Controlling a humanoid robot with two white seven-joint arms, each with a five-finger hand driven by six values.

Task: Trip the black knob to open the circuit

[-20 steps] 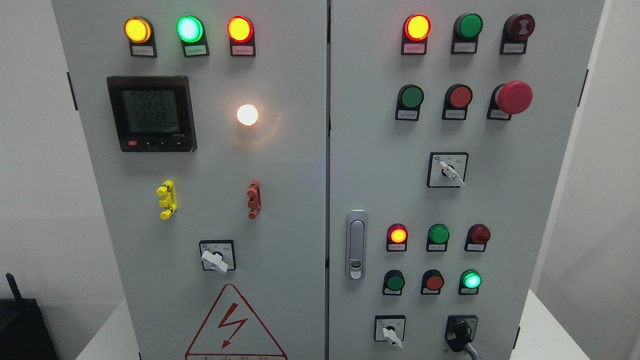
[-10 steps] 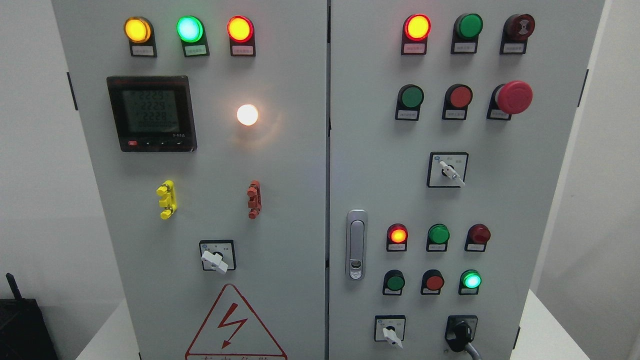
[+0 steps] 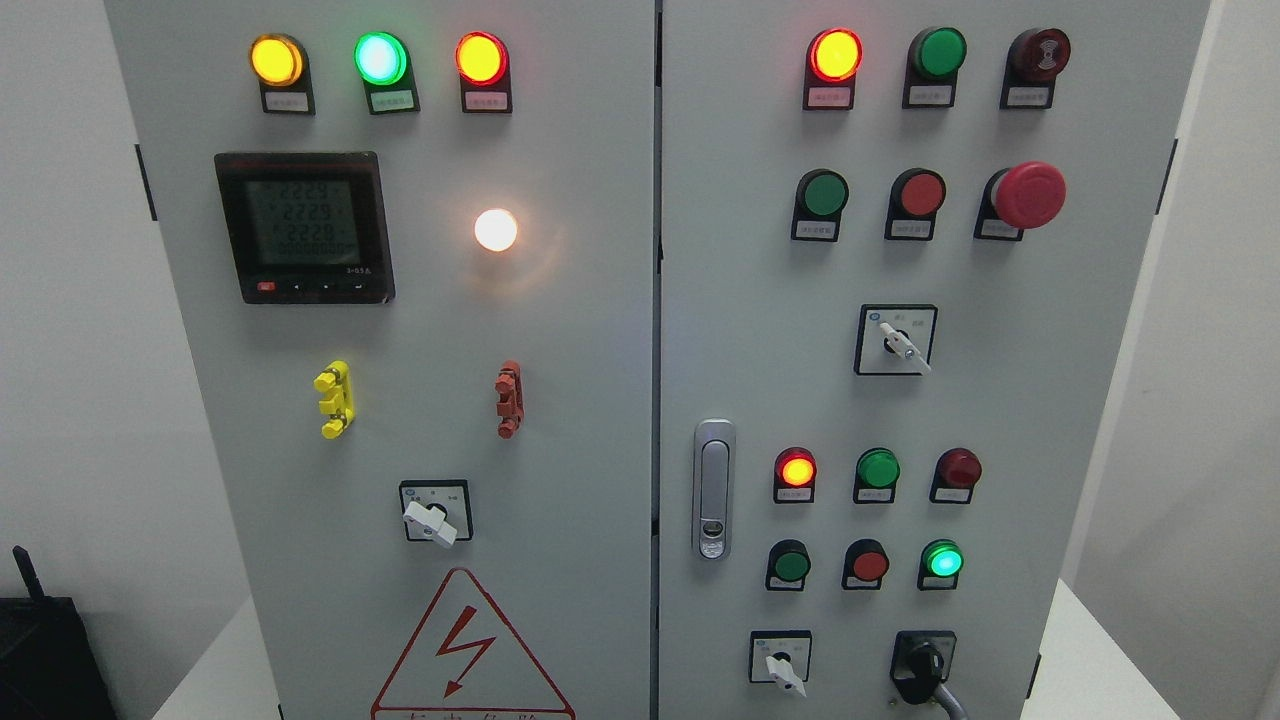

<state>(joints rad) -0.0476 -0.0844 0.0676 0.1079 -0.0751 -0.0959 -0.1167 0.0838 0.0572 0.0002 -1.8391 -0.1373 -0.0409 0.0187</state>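
Note:
The black knob (image 3: pixel 922 667) sits at the lower right of the grey cabinet's right door (image 3: pixel 760 300), on a black square plate. Its handle points down and to the right, running off the bottom edge of the picture. Neither of my hands shows anywhere in the head view.
To the left of the black knob is a white selector switch (image 3: pixel 783 667); above it a lit green lamp (image 3: pixel 942 561). A red mushroom button (image 3: pixel 1028 194) juts out at the upper right. A silver door latch (image 3: pixel 712 488) stands near the seam. A black device (image 3: pixel 45 650) sits at lower left.

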